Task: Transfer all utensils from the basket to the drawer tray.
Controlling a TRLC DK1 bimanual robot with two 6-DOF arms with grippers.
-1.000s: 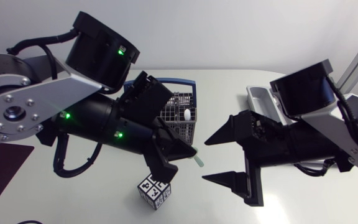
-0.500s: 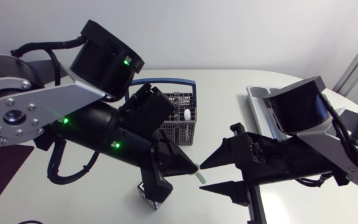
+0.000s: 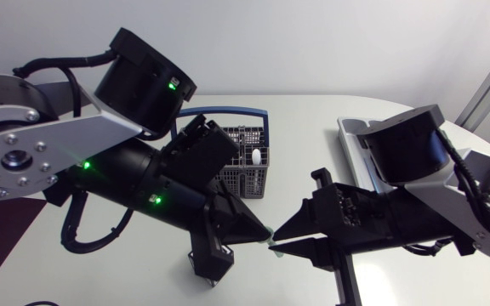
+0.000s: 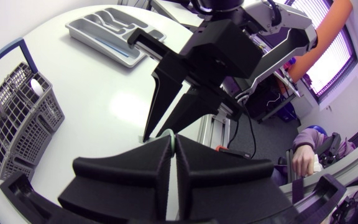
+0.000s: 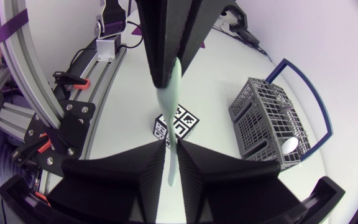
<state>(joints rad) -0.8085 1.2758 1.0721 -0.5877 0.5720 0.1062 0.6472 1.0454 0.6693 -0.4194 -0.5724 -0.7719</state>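
A pale green utensil [image 3: 272,245] hangs in the air between my two grippers, in front of the basket [image 3: 249,161]. My left gripper [image 3: 264,231] is shut on one end of it. My right gripper [image 3: 279,241] meets it tip to tip, its fingers nearly shut around the utensil [image 5: 168,93]. In the left wrist view a thin green edge of the utensil [image 4: 176,144] shows between my left gripper's [image 4: 173,149] fingers. The grey wire basket [image 5: 272,118] holds a white utensil [image 5: 289,144]. The grey drawer tray [image 3: 351,132] lies at the right, behind my right arm.
A black-and-white marker cube [image 5: 178,121] stands on the table under the grippers, mostly hidden in the head view. The basket has a blue handle [image 3: 228,110]. The tray [image 4: 114,31] lies a good way to the side of the basket [image 4: 17,124].
My right gripper has come in towards the left one and its fingers have gone from wide apart to nearly shut around the green utensil. The left gripper has moved a little with the utensil.
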